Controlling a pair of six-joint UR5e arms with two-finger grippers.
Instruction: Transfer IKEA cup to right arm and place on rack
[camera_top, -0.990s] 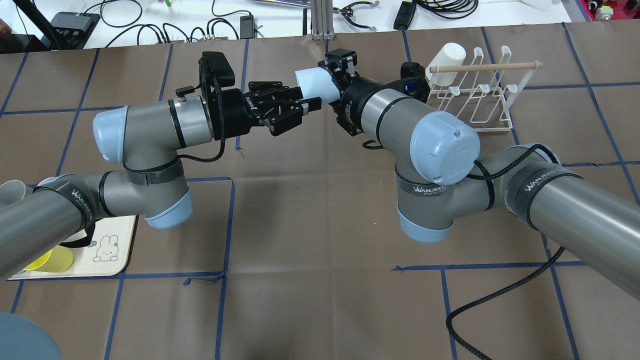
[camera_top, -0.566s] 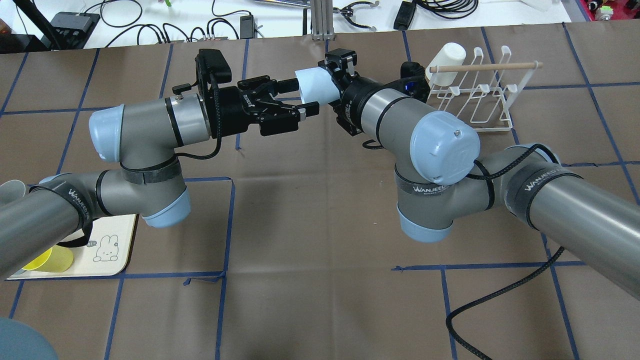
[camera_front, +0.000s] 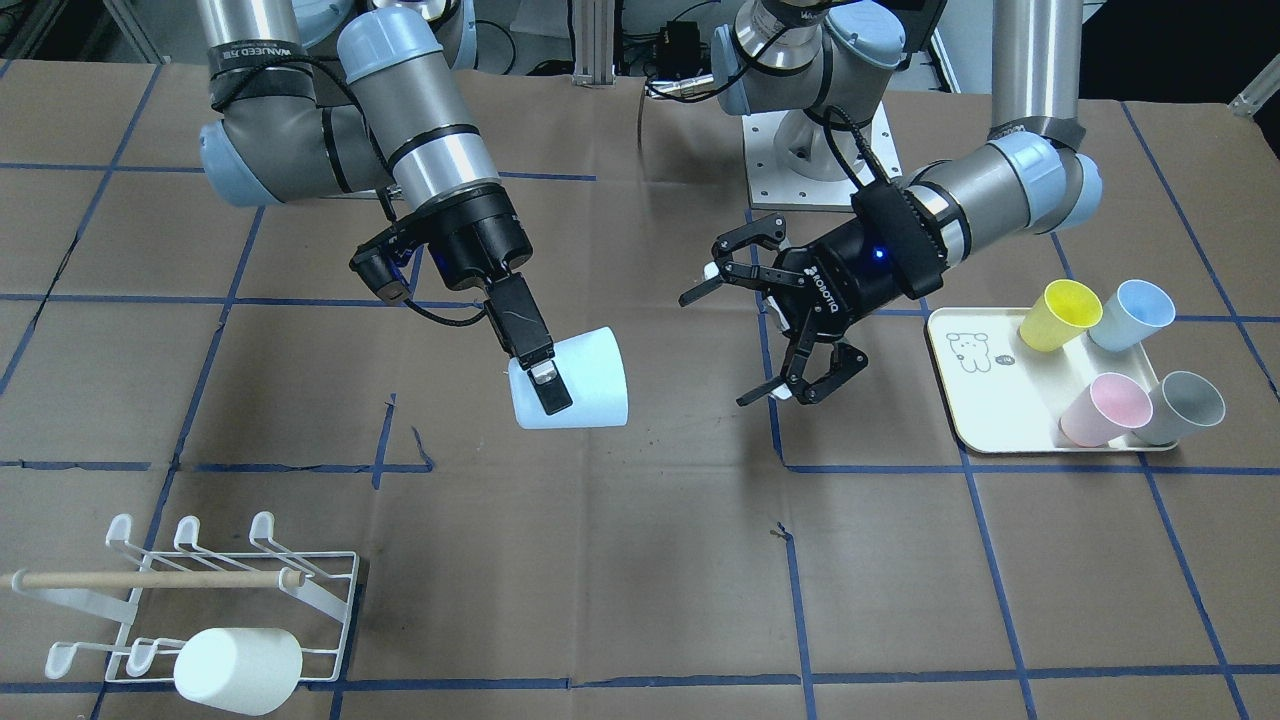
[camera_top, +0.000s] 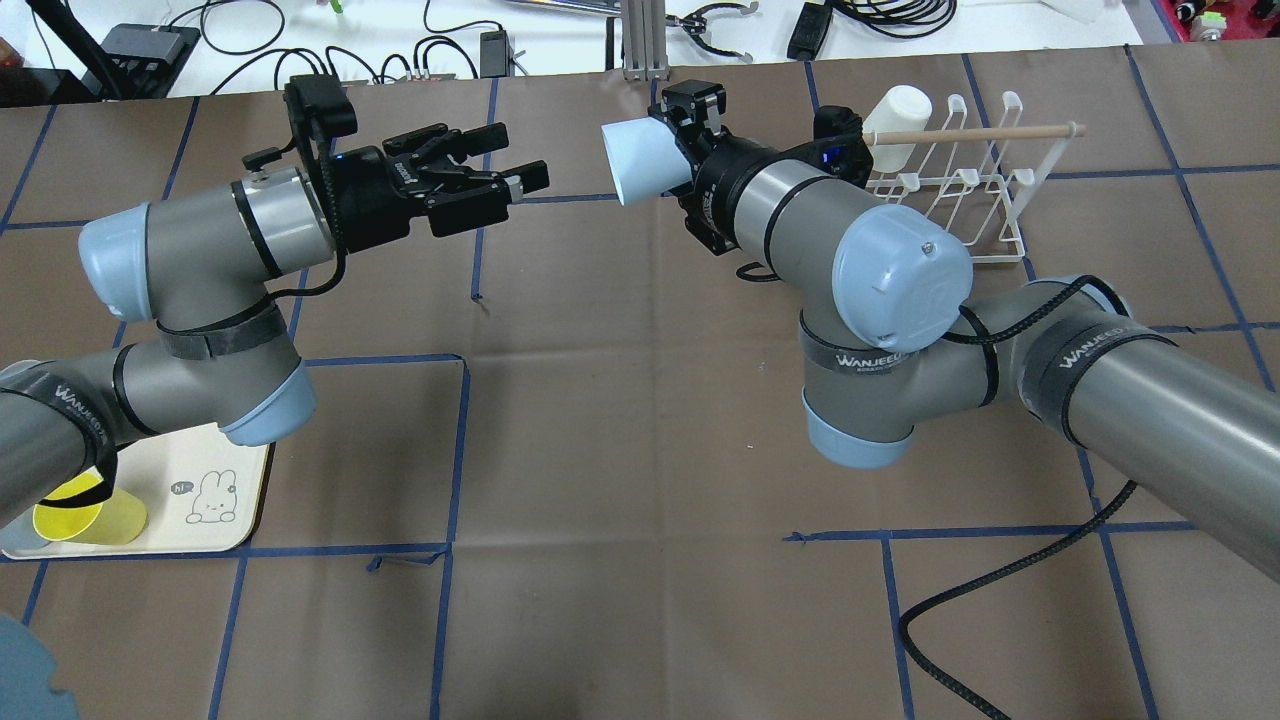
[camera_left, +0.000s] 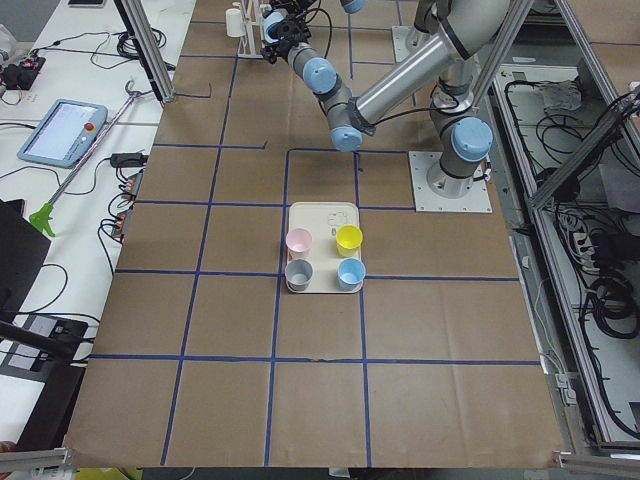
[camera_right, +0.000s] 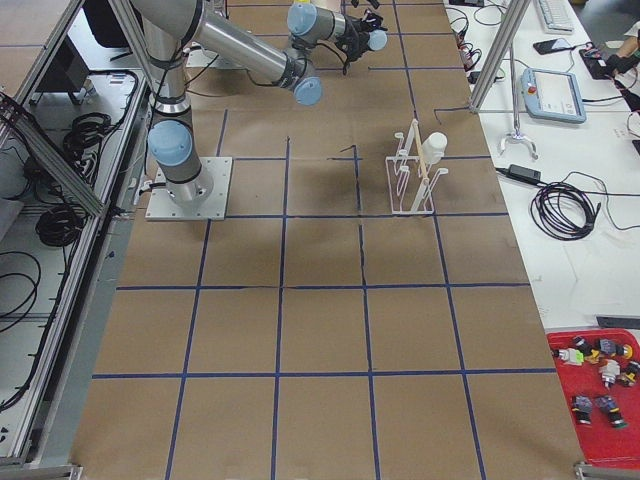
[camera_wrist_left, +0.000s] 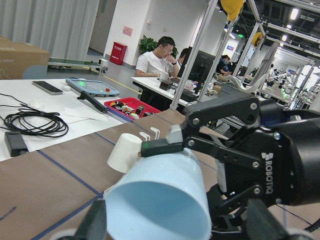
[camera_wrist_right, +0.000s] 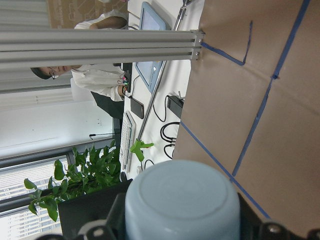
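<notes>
ikea cup in the right gripper, well short of the rack

the ikea cup, pale blue, is hanging on its side above the table, well apart from the rack. the right gripper is pinching it near one end, jaws closed onto its wall, probably so the other end is being left free to go over a prong. the left gripper is hovering farther from the rack than the cup is, fingers spread wide and carrying nothing (by that, the hand-over is looking done). a white cup is occupying a corner prong of the rack, so a free prong near it is seeming the likely target. the right gripper's far finger is hiding behind the cup, and both side views are showing the grip too small to read.
</notes>
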